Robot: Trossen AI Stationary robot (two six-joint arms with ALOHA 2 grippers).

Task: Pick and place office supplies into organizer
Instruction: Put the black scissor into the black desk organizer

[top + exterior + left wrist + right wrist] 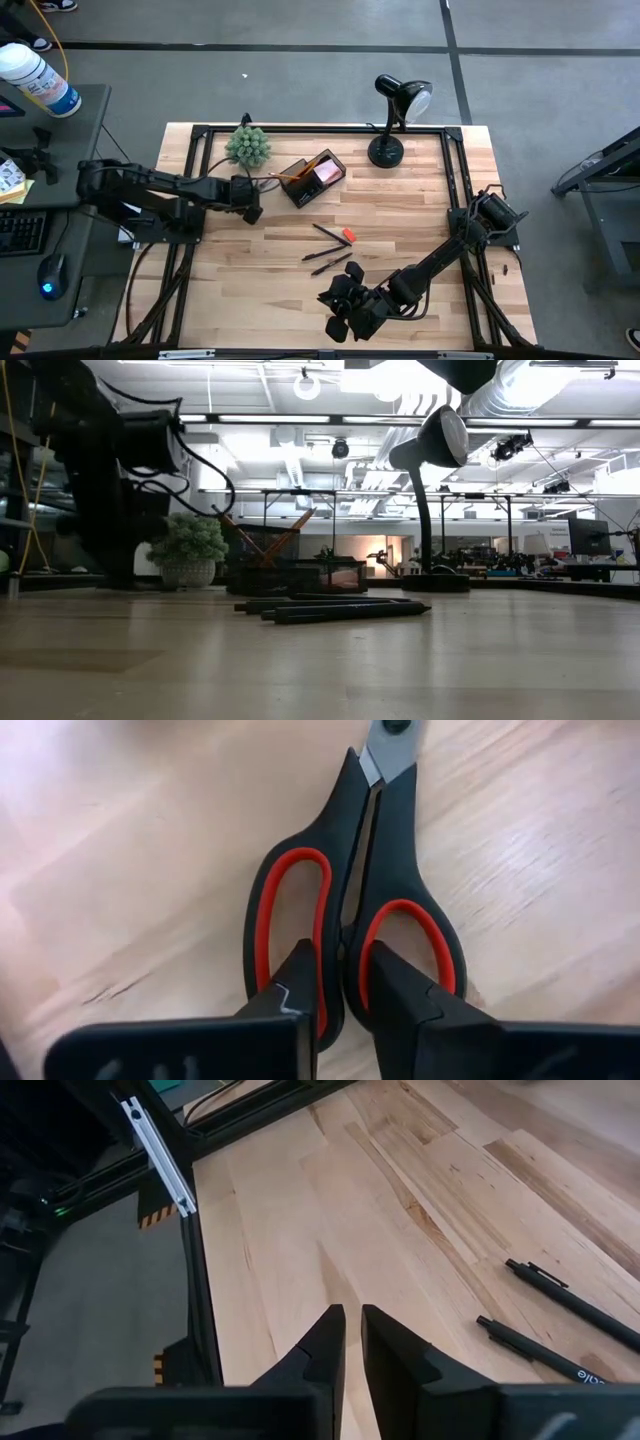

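Observation:
The red-and-black-handled scissors (350, 890) lie below my left gripper (345, 985), which is shut on their handles. In the high view that gripper (251, 205) is left of the black organizer (315, 178) and covers the scissors. The organizer holds orange pencils (293, 173) and a pink pad (327, 172). Black pens (327, 234) and a small red eraser (349, 236) lie on the table's middle. My right gripper (352, 1330) is shut and empty, raised over the near part of the table (338, 318). My left gripper comes at the scissors from above, pointing down. One fingertip (300, 975) stands in one red-lined loop, the other in the second loop. Between them they pinch the two inner handle bars (345, 935). Whether the scissors are off the table, I cannot tell.
A small green plant (247, 146) stands just behind the left gripper, and a black desk lamp (392, 120) stands at the far edge. A black frame (455, 180) borders the table. Bare wood lies between the pens and the left gripper.

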